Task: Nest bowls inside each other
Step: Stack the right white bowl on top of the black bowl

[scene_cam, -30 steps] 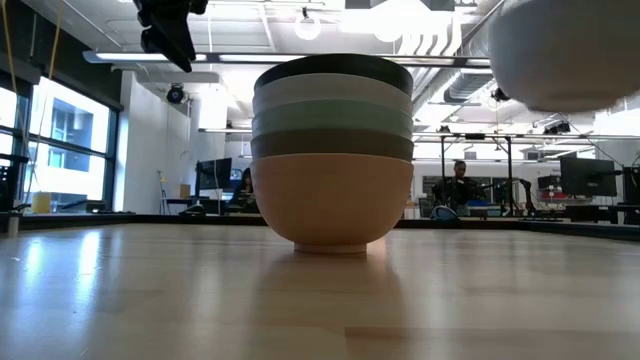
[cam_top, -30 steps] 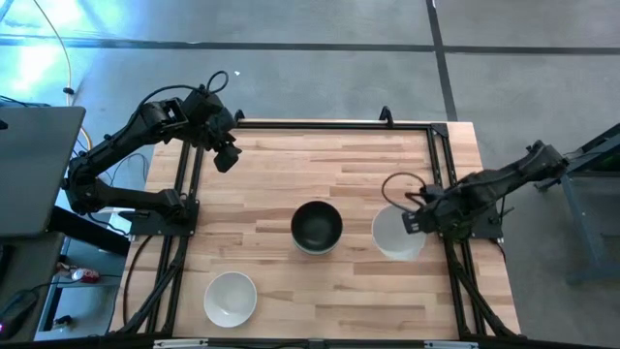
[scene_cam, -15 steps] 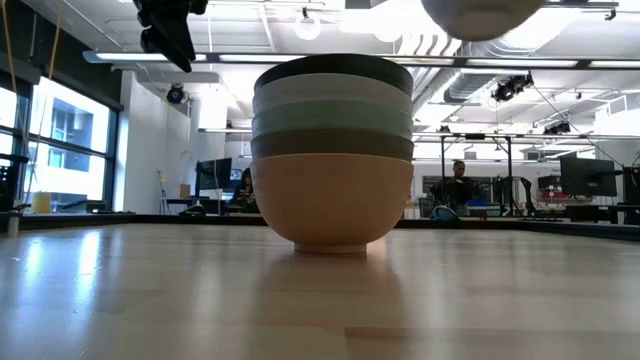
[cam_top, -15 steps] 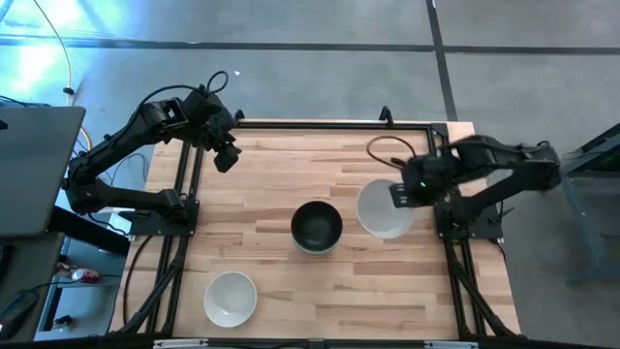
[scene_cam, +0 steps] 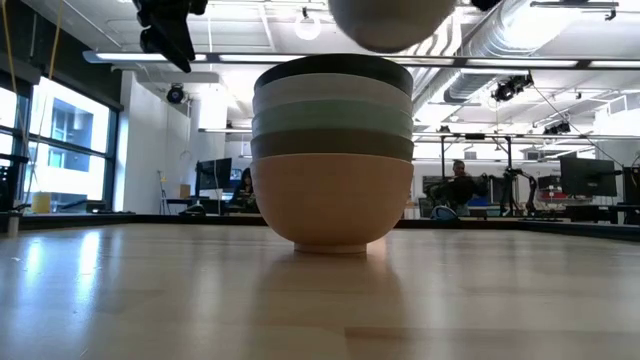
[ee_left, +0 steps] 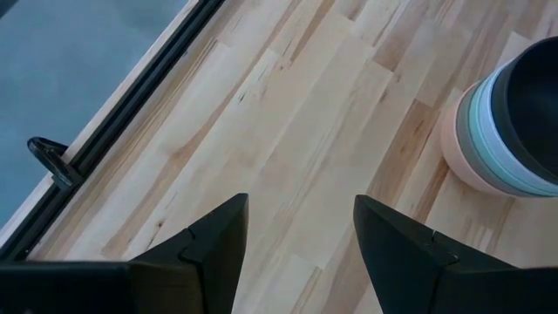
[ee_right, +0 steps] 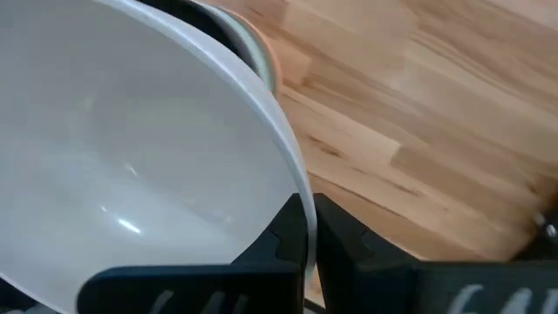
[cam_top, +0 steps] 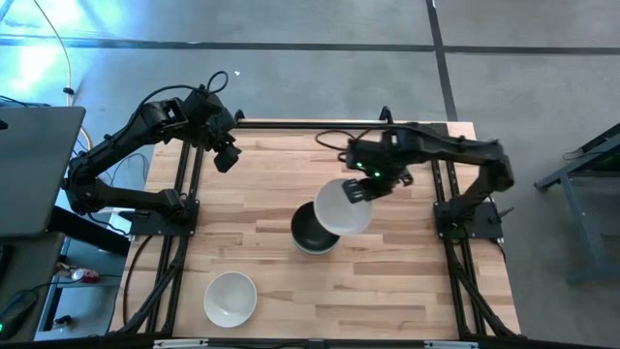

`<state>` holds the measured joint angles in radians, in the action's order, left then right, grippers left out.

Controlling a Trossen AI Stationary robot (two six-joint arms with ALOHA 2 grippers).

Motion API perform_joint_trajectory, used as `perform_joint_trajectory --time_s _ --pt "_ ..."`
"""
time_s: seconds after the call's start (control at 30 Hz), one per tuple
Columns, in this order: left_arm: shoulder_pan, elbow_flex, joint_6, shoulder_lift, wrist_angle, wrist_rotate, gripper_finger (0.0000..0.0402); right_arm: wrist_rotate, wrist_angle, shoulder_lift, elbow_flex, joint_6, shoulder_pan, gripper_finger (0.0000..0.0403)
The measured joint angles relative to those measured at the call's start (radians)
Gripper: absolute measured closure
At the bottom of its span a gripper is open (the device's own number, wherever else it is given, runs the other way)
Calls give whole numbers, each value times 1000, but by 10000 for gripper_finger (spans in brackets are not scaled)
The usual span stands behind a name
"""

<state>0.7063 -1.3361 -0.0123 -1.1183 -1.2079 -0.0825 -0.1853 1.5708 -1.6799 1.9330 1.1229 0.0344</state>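
A stack of nested bowls [cam_top: 312, 236] stands on its peach base at the table's middle, its black bowl [scene_cam: 335, 64] on top. My right gripper [cam_top: 359, 188] is shut on a white bowl [cam_top: 342, 207] that hangs just above the stack's far right side; the low view shows this white bowl [scene_cam: 390, 20] above the stack's top. Another white bowl [cam_top: 231, 297] rests on its base near the front left. My left gripper [cam_top: 225, 156] waits open above the far left corner, with the stack [ee_left: 510, 131] seen beyond its fingers. My right gripper pinches the white bowl's rim [ee_right: 301, 205] on its far right side, one finger inside the bowl and one outside. The fingers [ee_right: 349, 249] come from above, pointing steeply down. The bowl is lifted clear, mouth up, over the stack.
Black frame rails [cam_top: 184, 184] run along the table's left, far and right edges. Bare wood [cam_top: 291, 165] lies between the stack and the left gripper. People and desks show in the room behind [scene_cam: 460, 185].
My right gripper has carried the white bowl up from near the table's right edge toward the stack, rolling its wrist on the way. The bowl has stayed mouth up and now hangs over the stack's top.
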Motion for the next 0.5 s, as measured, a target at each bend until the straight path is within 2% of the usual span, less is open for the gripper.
perform_joint_trajectory --time_s 0.23,0.5 --pt "0 0 9 0 -4 0 202 -23 -1 -134 149 -43 13 403" --pt "0 0 2 0 -11 0 202 -56 1 -213 163 -51 -6 403"
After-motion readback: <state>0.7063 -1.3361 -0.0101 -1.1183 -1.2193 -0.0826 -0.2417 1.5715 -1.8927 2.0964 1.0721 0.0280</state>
